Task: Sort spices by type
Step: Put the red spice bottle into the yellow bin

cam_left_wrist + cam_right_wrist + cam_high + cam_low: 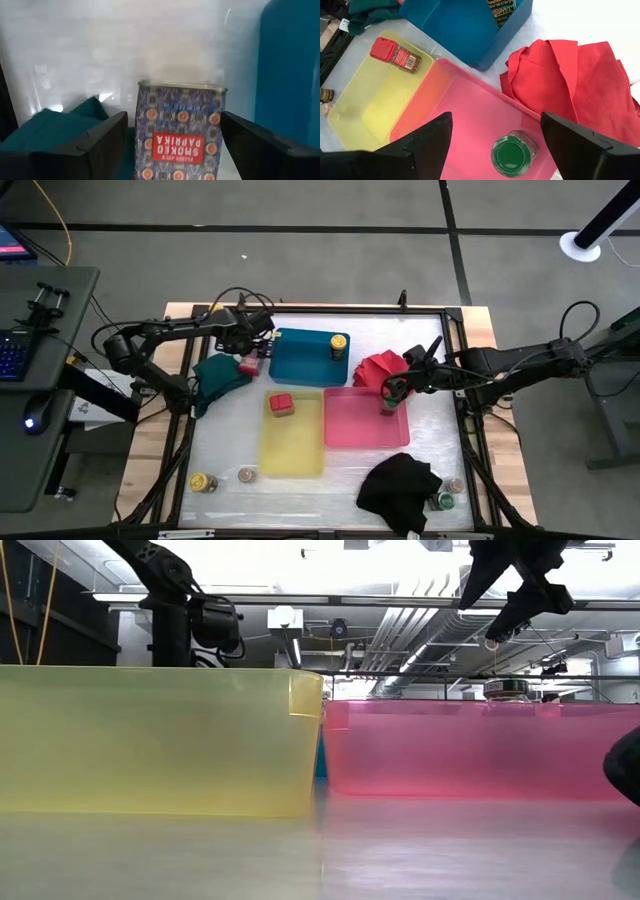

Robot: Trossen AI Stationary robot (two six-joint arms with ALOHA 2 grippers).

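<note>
My left gripper (250,352) is open near the table's far left. Its fingers stand on either side of a patterned smoked-paprika tin (180,132) with a red lid (248,366), without touching it. The tin lies on the table beside a teal cloth (220,375). My right gripper (496,116) is open above the pink tray (350,425), over a green-lidded jar (512,155) that stands in the tray. A red-lidded jar (281,404) stands in the yellow tray (295,450). A yellow-lidded jar (338,343) stands in the blue tray (300,358).
A red cloth (380,367) lies beyond the pink tray, and a black cloth (400,488) lies near the front edge. More jars stand along the front: one with a yellow lid (203,482), one silvery (247,475), and two at the right (450,492). A black frame borders the table.
</note>
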